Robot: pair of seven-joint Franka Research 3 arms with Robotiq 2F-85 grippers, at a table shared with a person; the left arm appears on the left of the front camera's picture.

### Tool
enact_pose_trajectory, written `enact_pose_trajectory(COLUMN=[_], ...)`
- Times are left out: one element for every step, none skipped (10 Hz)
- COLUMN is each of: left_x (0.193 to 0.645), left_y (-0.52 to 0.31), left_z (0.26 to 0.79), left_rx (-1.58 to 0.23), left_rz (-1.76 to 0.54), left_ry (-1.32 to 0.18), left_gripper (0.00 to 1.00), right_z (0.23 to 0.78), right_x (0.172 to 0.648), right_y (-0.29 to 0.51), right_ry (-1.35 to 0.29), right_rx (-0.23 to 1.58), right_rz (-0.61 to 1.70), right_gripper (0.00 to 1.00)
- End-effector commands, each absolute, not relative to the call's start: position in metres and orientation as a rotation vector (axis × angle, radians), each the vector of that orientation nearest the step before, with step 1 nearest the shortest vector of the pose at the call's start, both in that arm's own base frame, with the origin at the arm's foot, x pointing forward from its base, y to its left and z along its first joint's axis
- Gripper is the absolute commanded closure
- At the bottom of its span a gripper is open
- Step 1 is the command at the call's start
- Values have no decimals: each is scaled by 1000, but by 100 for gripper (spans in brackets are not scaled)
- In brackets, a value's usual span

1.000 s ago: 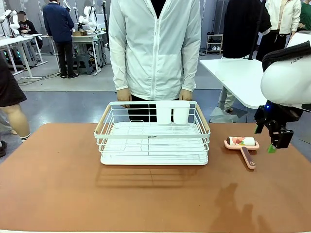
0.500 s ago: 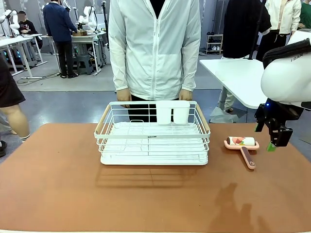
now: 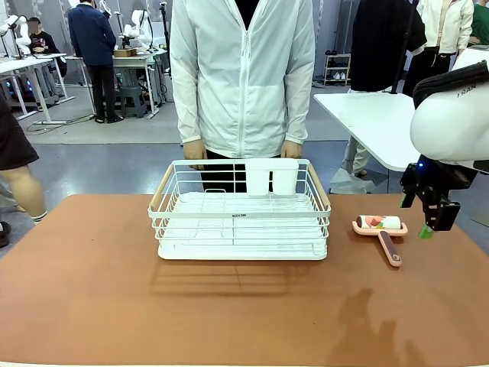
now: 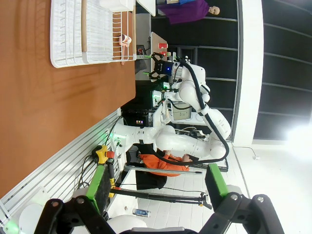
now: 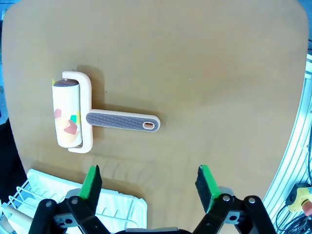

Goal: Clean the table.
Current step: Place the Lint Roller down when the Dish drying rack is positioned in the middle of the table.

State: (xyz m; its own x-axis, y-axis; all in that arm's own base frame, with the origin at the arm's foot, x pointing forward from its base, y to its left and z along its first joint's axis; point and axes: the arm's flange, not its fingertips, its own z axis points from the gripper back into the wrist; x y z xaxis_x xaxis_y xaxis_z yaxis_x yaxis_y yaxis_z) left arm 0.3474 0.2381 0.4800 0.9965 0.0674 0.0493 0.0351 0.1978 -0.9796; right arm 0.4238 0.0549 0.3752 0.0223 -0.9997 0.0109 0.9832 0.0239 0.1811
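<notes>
1. the right claw [image 5: 148, 185] hangs with its jaws spread wide and nothing between the green pads [image 5: 90, 184]; in the front view the right claw [image 3: 437, 222] sits above the table's [image 3: 244, 313] right part.
2. the lint roller [image 5: 97, 119] lies flat on the table [image 5: 204, 73] just ahead of the right claw and a little to one side — the paper-wrapped drum farthest to that side, the ribbed handle pointing back across the gap between the jaws.
3. handling, as a guess: the roller looks light and stiff, plastic frame and handle; the drum is likely sticky and would turn, so it is a poor place to pinch.
4. best hold seems the handle's middle, jaws across its narrow width — the ribs should stop it slipping.
5. the rack [image 3: 240, 218] stands well off to the claw's side, nearer the person; it looks light but wide, awkward for one claw.
6. the left claw [image 4: 155, 187] also stands open and empty, off the table edge.
</notes>
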Motion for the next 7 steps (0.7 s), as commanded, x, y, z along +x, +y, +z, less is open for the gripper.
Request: enact_pose_trajectory(left_x=[344, 344, 344, 344, 344, 344, 344], left_y=[239, 239, 239, 239, 239, 239, 239], left_z=[482, 482, 482, 482, 482, 482, 482], left_rx=[-1380, -1380, -1380, -1380, -1380, -1380, -1380], left_rz=[19, 19, 19, 19, 19, 19, 19], left_ry=[-92, -92, -92, -92, -92, -92, -92], left_gripper=[0, 0, 0, 0, 0, 0, 0], right_z=[374, 374, 374, 374, 374, 374, 374], right_x=[423, 423, 423, 423, 423, 423, 423], right_y=[56, 56, 56, 56, 56, 56, 56], right_ry=[-150, -150, -150, -150, -150, -150, -150], right_rx=[133, 133, 133, 133, 133, 133, 133], right_rz=[-1531, -1531, -1531, -1531, -1531, -1531, -1531], right_gripper=[0, 0, 0, 0, 0, 0, 0])
